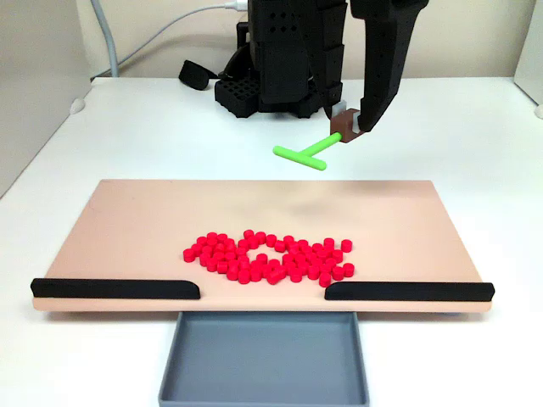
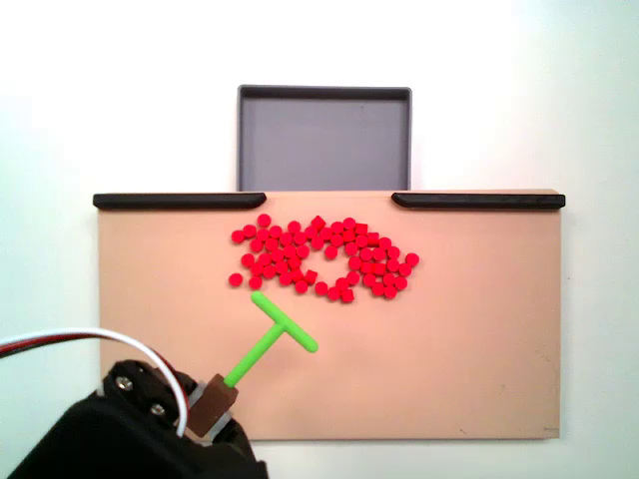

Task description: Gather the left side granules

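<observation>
Over the far part of the tan board [image 1: 127, 212], the claw [image 1: 352, 127] pinches the green T-shaped tool [image 1: 302, 155] aloft. Granules [image 1: 270, 257] lie mid-board near the black strips [image 1: 114, 289]. Approach step, judged; next: lower the crossbar beside the cluster's edge, sweep inward

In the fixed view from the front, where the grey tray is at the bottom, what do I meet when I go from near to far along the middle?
Grey tray → front edge of the beige board → red granules → green T-shaped tool → black arm base.
</observation>
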Tool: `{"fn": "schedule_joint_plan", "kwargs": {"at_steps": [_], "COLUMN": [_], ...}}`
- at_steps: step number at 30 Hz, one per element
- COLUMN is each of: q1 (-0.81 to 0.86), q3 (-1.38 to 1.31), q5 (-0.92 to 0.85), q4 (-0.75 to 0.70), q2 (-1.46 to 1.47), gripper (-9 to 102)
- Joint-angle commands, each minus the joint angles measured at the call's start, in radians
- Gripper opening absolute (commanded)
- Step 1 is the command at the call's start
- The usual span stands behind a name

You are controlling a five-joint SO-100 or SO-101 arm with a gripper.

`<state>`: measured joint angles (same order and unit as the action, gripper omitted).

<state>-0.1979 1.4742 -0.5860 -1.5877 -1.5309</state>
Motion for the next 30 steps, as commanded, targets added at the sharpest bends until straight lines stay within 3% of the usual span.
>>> {"fn": "schedule_joint_plan", "kwargs": {"at_steps": [1,30], "q1": [-0.014,-0.121], "q3": [-0.055,-0.166], "q5": [0.046,0.419], "q4": [-0.003,-0.005], "q2": [0.012,0.132], "gripper": [0,0]}}
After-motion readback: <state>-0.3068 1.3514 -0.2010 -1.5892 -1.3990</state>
